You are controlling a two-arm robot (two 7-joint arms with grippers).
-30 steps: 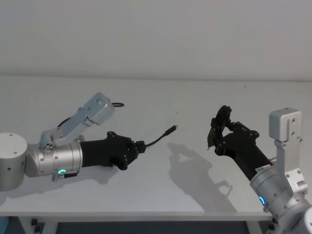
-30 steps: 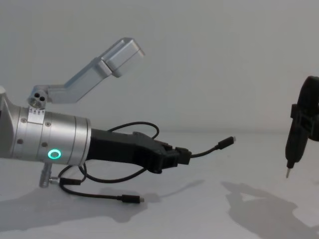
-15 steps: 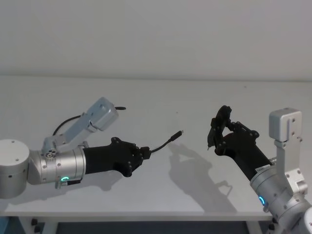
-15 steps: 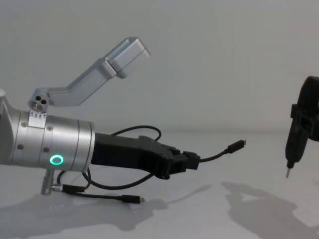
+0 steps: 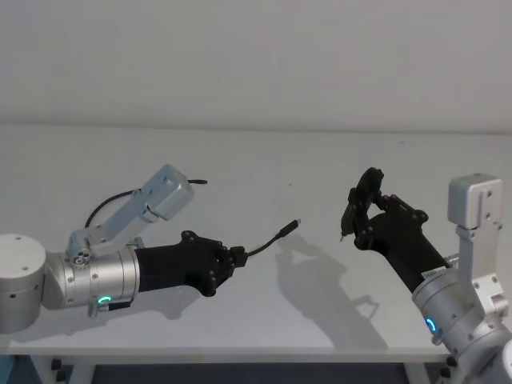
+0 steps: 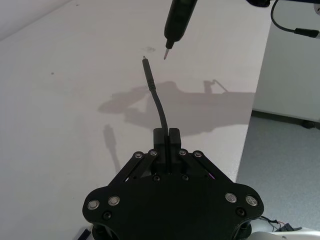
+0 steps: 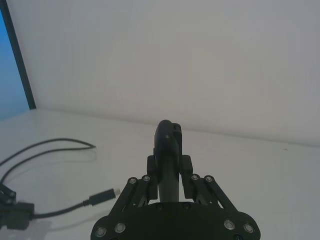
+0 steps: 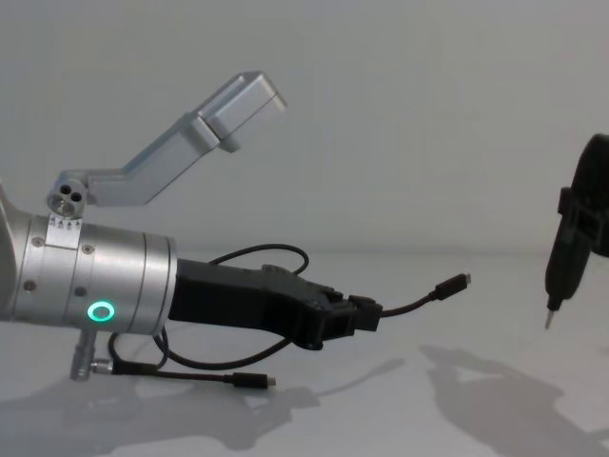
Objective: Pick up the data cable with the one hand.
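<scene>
- The left gripper (image 5: 237, 256) is extended forward over the white table (image 5: 240, 160), on the robot's left side, with the green ring lit on its silver cylinder.
- Its two fingers (image 6: 160, 136) are closed on the data cable (image 5: 268, 240); the left wrist view shows the cable emerging from the narrow slot between the fingertips.
- Grip position: a short way back from one end. A short length of cable projects beyond the fingertips, curving forward and upward toward the robot's right.
- Forward plug (image 8: 461, 282): clear of the table, in the air, with its shadow on the surface below. It points toward the right gripper and is apart from it.
- Behind the fingers the cable loops on the table behind the black gripper body and under the arm.
- Second plug (image 8: 252, 381): lying flat on the table beneath the left gripper.
- The right gripper (image 7: 167, 167) is raised above the table on the robot's right side. Its fingers are clamped on a black pointed tool (image 8: 569, 257), thin metal tip facing down and clear of the surface.
- Count: one data cable, two plugs (one raised, one on the table), two grippers, one pointed tool.
</scene>
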